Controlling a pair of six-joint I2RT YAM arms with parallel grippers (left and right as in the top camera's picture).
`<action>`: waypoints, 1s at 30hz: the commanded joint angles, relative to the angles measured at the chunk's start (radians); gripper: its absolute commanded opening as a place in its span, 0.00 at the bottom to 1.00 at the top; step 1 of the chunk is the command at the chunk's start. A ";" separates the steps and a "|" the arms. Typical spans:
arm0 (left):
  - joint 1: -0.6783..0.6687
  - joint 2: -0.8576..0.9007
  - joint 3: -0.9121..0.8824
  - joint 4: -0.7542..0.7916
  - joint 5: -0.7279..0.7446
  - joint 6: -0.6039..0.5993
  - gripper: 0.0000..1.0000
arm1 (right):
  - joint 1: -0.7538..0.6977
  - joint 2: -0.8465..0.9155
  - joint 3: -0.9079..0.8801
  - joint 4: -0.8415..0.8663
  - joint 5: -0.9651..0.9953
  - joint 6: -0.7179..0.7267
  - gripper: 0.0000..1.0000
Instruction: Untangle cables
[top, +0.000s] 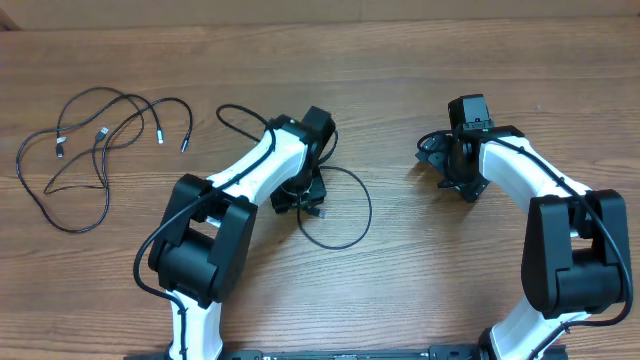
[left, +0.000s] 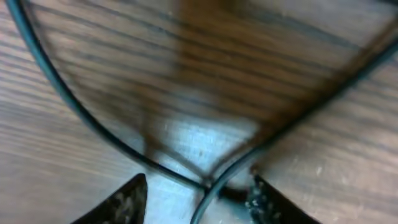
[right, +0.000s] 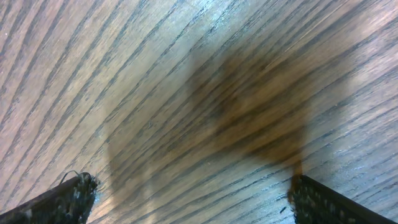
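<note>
My left arm (top: 240, 185) reaches forward and inward from its base at the near edge of the bench (top: 400, 60). Its wrist is bent down, so my left jaws sit low over the wood near the middle. They are partly open. In the left wrist view my two fingers (left: 121, 202) stand apart at the bottom edge. The loop cable (left: 74, 112) crosses over itself in the gap between them. That gap is far wider than the cord, so I am not clamping it. A small dark bit lies right beside my right-hand finger, but it is too blurred for me to say what it is.

From overhead, that loop cable (top: 345, 215) forms a round ring on the bench, just to the right of my left jaws, and part of it runs under them.

My right arm (top: 530, 180) comes up the right side and bends inward, with its wrist pointing down at the bench. My right jaws are spread wide. In the right wrist view the fingers (right: 68, 196) sit at the two bottom corners, with only bare wood grain and their own shadow between them. They hold nothing and touch nothing.

The tangled cables (top: 90, 150) lie at the far left of the bench, well apart from both arms. They are thin black cords looping over one another, with small plug ends mostly pointing toward the near edge. No arm or other thing lies over them.
</note>
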 joint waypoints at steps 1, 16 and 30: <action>-0.005 -0.002 -0.060 0.045 0.025 -0.049 0.56 | -0.001 0.027 -0.021 -0.001 -0.002 -0.003 1.00; -0.006 -0.002 -0.127 0.062 0.023 -0.029 0.15 | -0.001 0.027 -0.021 -0.001 -0.002 -0.003 1.00; 0.002 -0.023 -0.109 0.062 0.133 0.188 0.04 | -0.001 0.027 -0.021 -0.001 -0.002 -0.003 1.00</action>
